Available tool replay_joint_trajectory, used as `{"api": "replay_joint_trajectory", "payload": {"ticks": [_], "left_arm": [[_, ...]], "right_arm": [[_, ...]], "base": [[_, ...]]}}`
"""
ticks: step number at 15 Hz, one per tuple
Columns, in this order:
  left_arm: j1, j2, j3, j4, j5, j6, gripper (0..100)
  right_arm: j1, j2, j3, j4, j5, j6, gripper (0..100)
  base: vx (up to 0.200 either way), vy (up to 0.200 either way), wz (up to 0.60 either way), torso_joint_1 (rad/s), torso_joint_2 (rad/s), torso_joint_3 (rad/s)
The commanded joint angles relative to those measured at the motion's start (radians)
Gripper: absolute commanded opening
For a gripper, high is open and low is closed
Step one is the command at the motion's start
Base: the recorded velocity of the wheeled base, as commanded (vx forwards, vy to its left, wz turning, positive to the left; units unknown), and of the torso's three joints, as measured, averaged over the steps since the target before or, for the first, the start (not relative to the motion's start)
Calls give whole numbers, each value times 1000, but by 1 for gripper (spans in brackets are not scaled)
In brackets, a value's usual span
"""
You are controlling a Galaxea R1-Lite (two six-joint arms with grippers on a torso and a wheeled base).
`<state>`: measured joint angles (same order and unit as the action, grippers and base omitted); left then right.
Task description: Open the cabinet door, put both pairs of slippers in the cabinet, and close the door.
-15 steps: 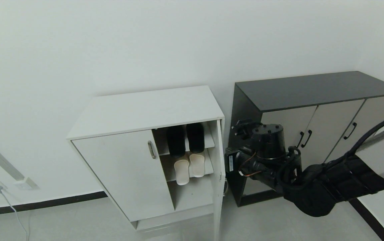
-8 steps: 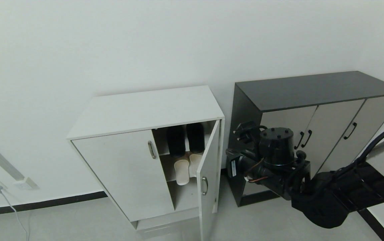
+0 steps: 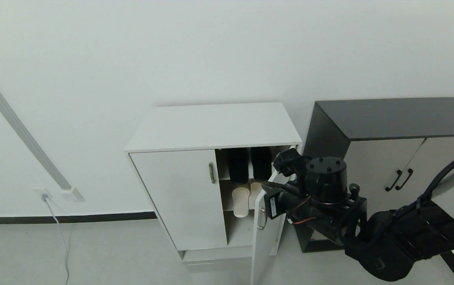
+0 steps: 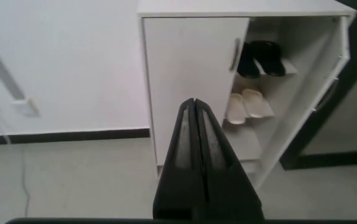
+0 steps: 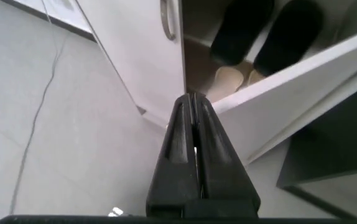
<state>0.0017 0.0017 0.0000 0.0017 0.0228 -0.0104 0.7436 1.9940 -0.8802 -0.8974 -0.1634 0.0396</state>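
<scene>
The white cabinet (image 3: 215, 124) has its left door (image 3: 179, 198) closed and its right door (image 3: 268, 233) standing partly open. Inside, a pair of black slippers (image 3: 249, 163) rests on the upper shelf. A pair of white slippers (image 3: 241, 201) lies on the shelf below. My right gripper (image 3: 285, 159) is shut with nothing in it, at the upper part of the right door's outer side (image 5: 303, 81). My left gripper (image 4: 194, 104) is shut and empty, well back from the cabinet, facing the closed left door (image 4: 191, 81).
A dark cabinet (image 3: 393, 118) with handled doors stands against the wall just right of the white one. A wall socket with a hanging cable (image 3: 46, 196) is at the left. Bare grey floor (image 3: 92, 253) lies in front.
The right door has swung from wide open to partly open, with my right arm following it leftward. The head camera has turned, shifting the whole picture to the right.
</scene>
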Motion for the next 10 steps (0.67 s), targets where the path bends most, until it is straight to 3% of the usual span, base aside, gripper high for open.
{"api": "replay_joint_trajectory", "payload": {"ticks": [1, 7, 10], "left_arm": [[0, 0, 0, 0, 0, 0, 0], [0, 0, 0, 0, 2, 0, 0], [0, 0, 0, 0, 0, 1, 0]], "right_arm": [[-1, 2, 20, -8, -2, -10, 0], [-6, -67, 173, -9, -10, -46, 0], [-7, -81, 247, -9, -10, -46, 0]], "base": [[0, 0, 0, 0, 0, 0], [0, 0, 0, 0, 0, 0], [200, 0, 0, -4, 1, 2]]}}
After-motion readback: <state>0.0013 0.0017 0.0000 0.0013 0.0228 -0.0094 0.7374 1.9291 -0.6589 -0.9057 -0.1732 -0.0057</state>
